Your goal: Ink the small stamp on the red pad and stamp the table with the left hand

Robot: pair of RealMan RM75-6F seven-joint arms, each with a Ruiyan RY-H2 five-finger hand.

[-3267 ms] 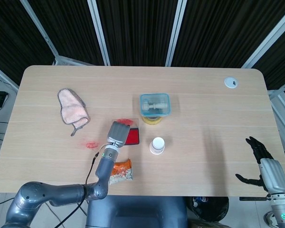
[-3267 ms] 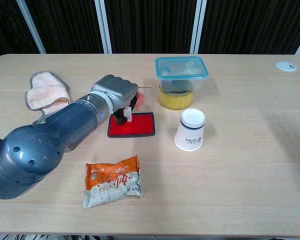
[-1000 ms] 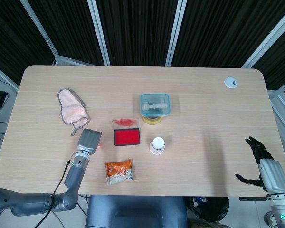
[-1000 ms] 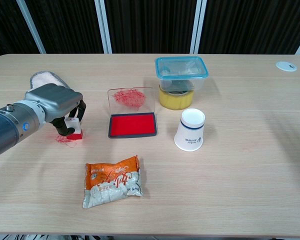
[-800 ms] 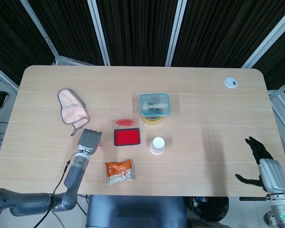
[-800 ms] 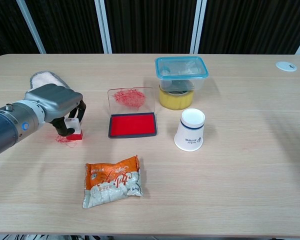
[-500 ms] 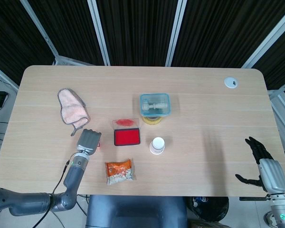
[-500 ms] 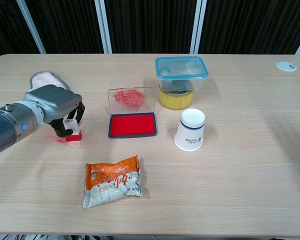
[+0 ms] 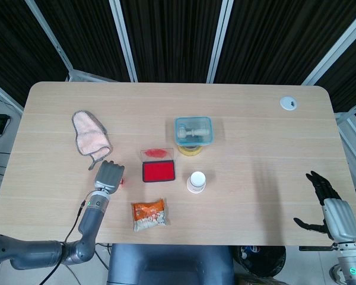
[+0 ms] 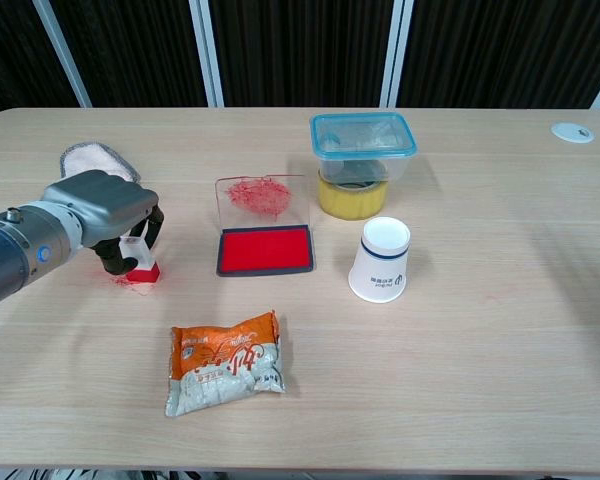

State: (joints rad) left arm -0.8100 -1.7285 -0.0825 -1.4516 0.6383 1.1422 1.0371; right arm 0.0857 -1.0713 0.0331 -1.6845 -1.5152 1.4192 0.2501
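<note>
My left hand grips the small stamp, a clear block with a red base, and holds it down on the table over red ink marks. The red ink pad lies open to the right of the hand, its clear lid standing up behind it, smeared with red. In the head view the stamp is almost hidden under the hand. My right hand hangs open off the table's right front corner, holding nothing.
A pink cloth lies behind the left hand. An orange snack packet lies in front of the pad. A white paper cup stands right of the pad. A clear lidded box sits on a yellow tape roll. A white grommet sits at the far right.
My left hand carried the stamp from the red pad leftward to the table. Over the last second it has shifted slightly left and back, with the stamp still on the inked spot.
</note>
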